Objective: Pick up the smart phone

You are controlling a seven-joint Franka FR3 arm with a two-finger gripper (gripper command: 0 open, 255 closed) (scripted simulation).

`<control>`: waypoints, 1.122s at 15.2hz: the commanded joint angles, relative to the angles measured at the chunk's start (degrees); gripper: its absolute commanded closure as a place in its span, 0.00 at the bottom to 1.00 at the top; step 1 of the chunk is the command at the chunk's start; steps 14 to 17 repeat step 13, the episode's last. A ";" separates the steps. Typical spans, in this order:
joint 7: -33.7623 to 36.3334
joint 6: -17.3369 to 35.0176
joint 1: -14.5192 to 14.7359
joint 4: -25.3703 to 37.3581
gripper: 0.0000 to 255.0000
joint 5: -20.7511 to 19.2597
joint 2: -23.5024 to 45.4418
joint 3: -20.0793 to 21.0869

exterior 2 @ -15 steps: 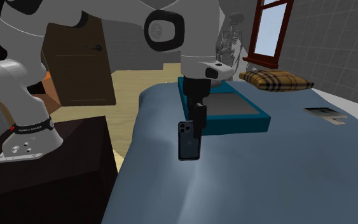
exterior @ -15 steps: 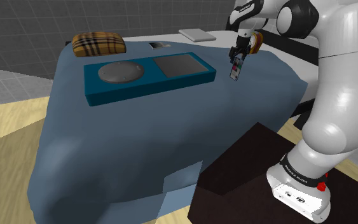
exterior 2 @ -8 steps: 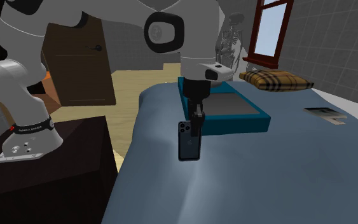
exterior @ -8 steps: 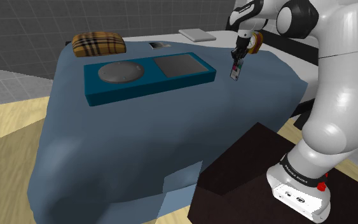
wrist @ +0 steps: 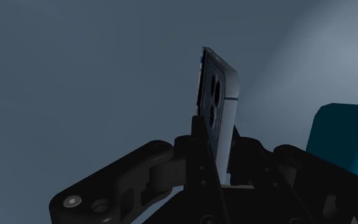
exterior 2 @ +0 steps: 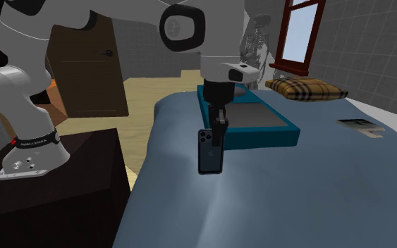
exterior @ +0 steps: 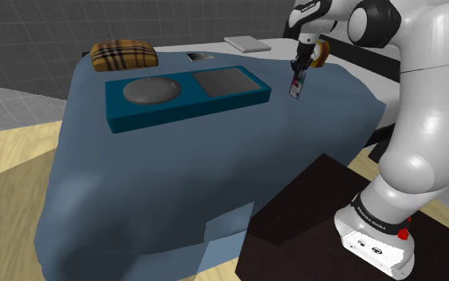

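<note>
The white arm [exterior: 419, 112] rises from its base, folds over at the elbow and reaches toward the shoulder view's upper left, with the wrist [exterior 2: 221, 74] pointing straight down. The black pincer [exterior 2: 218, 130] hangs vertical, its fingers [wrist: 244, 151] clamped on the upper end of an upright smart phone [exterior 2: 209, 153].

Small white print runs along the black band [exterior: 376, 218] round the foot of the arm [exterior: 422, 136], lower right in the shoulder view and lower left in the second exterior view, too small to read.
</note>
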 commanded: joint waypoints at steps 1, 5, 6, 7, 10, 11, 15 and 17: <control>0.11 -1.24 0.03 0.69 1.00 -0.23 -0.57 -0.15; 0.34 -3.91 -0.05 2.70 1.00 -0.58 -1.30 -0.36; 0.39 -4.59 -0.08 3.25 1.00 -0.66 -1.45 -0.41; 0.44 -5.28 -0.11 3.81 1.00 -0.73 -1.58 -0.45; 0.58 -7.40 -0.25 5.65 1.00 -0.91 -1.91 -0.57; 0.62 -8.13 -0.31 6.30 1.00 -0.96 -2.00 -0.60; 0.63 -8.24 -0.32 6.40 1.00 -0.97 -2.01 -0.61; 0.63 -8.24 -0.32 6.40 1.00 -0.97 -2.01 -0.61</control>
